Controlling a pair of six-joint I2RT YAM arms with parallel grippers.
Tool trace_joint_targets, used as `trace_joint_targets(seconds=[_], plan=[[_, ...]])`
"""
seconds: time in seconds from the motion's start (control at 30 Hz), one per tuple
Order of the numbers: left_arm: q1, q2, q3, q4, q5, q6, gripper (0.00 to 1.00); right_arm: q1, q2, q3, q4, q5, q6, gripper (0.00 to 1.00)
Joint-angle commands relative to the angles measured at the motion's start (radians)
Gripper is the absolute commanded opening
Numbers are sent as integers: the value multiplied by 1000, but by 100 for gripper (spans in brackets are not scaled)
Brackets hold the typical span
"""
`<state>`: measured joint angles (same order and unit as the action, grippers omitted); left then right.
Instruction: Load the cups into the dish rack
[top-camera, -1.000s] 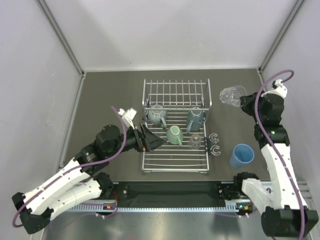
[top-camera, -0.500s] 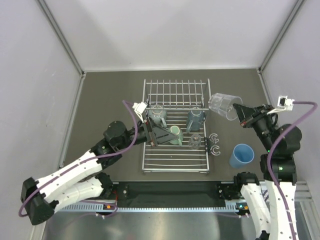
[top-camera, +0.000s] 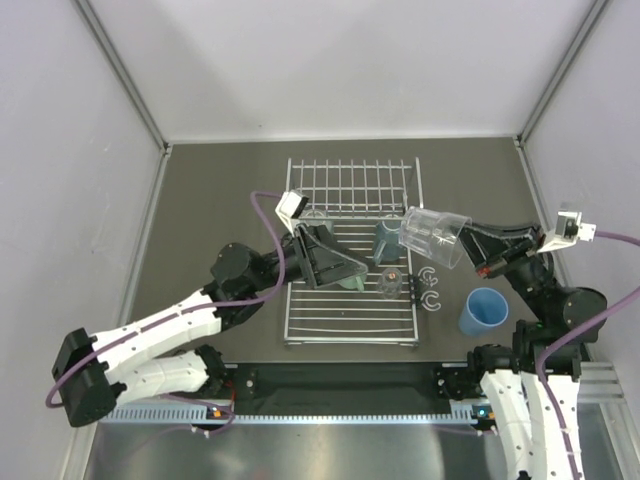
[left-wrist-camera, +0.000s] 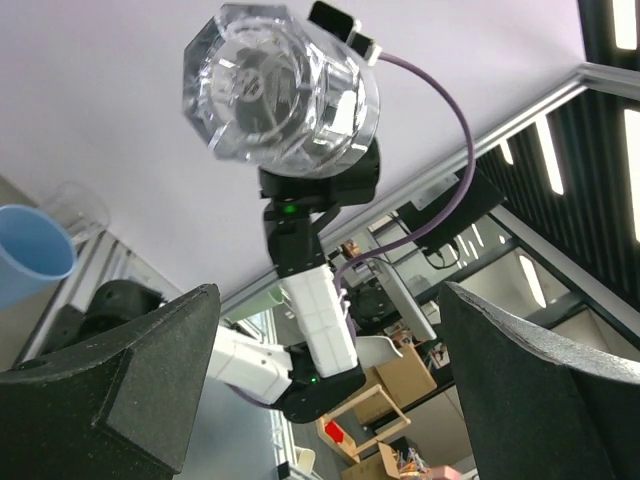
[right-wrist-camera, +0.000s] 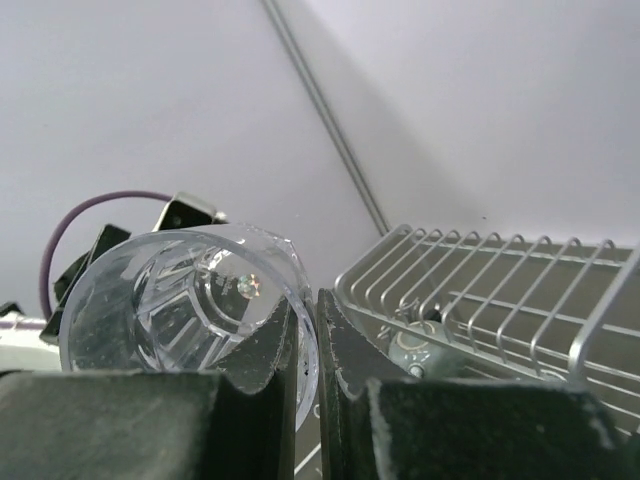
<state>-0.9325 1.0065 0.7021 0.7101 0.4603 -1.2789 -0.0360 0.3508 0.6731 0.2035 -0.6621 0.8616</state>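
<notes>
The dish rack lies mid-table with its hinged panel at the back. On it are a grey-blue mug, a second grey-blue mug and a mint-green mug, both partly hidden, and a small clear tumbler. My right gripper is shut on the rim of a clear tumbler, held sideways above the rack's right edge; the rim pinch shows in the right wrist view. My left gripper is open and empty over the rack, tilted up at that tumbler. A light-blue tumbler stands right of the rack.
Two small white C-shaped clips lie between the rack and the light-blue tumbler. Grey enclosure walls stand on both sides and at the back. In the right wrist view the rack bars and a grey-blue mug sit just right of the fingers.
My right arm has swung the clear tumbler left from the table's right side to over the rack's right edge. My left gripper has moved right over the rack and tilted upward.
</notes>
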Motion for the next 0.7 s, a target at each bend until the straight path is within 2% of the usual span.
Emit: trace_joint_targets(seconds=[0.0,0.2,0.4,0.67], plan=[[-34,46,71,154,-25,0,96,-13,-1,-15,207,-46,82,0],[-63,132,103,270,-60,-46,95,-13,-32,-105,459,-41,240,0],[-115,161,103,279,-189,-43,94,-13,-98,-115,439,-10,203,0],[-160,225,126,367,-245,-40,93,-13,-114,-139,432,-5,205,0]])
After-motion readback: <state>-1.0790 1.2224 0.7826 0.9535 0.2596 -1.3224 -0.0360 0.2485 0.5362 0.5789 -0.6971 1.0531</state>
